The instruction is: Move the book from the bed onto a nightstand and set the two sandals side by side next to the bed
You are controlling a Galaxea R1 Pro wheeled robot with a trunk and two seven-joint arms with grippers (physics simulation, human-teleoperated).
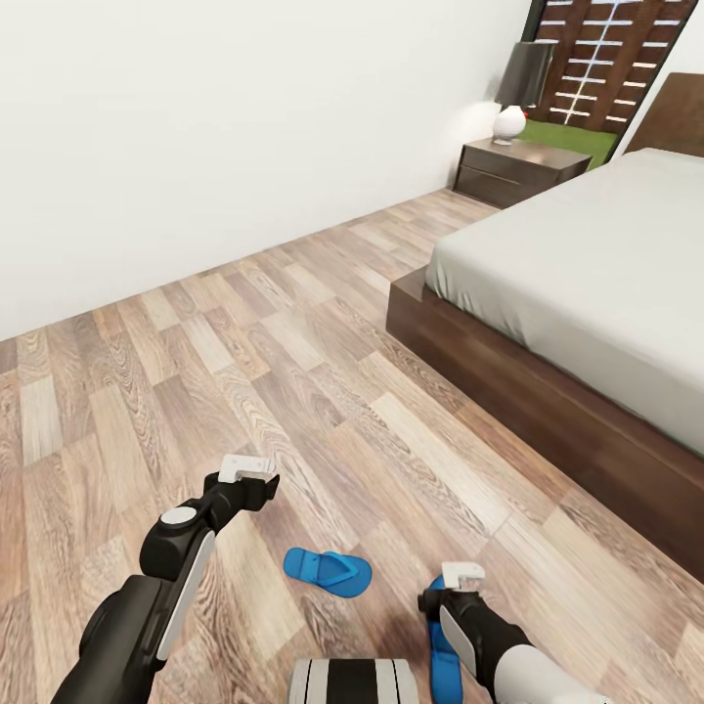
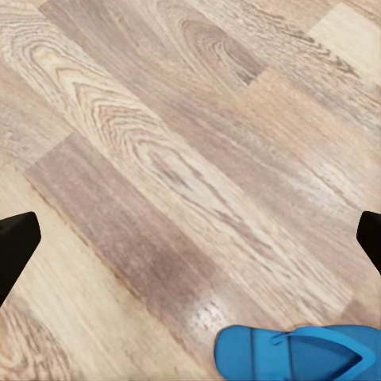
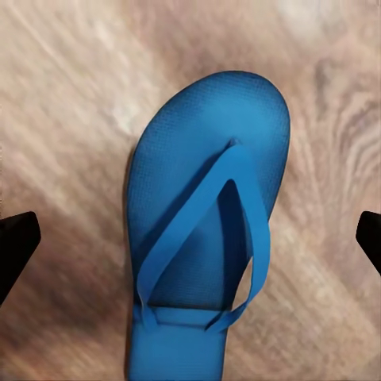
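Looking down over a wood-plank floor (image 1: 293,362) in a white-walled bedroom. Lying flat on the floor between the two arms, one blue sandal (image 1: 328,571), also showing at the edge of the left wrist view (image 2: 298,353). Lying just under the right arm, a second sandal (image 1: 445,663), partly hidden in the head view, showing strap-up and cut off by the bottom edge in the right wrist view (image 3: 206,230). Sitting near each other but at different angles, not yet side by side. Hovering above bare planks, left gripper (image 1: 244,471), jaws spread wide and holding nothing, dark fingertips (image 2: 16,246) showing far apart at the picture's sides. Hovering directly over the second sandal, right gripper (image 1: 462,577), jaws also spread wide and empty, fingertips (image 3: 16,246) standing clear on either side of the sandal. Stretching along the right of the head view, a bed (image 1: 587,284) with a grey mattress on a dark wooden frame. Standing beside its head against the far wall, a dark nightstand (image 1: 518,171) carrying a lamp (image 1: 518,88) with a white base and dark shade.
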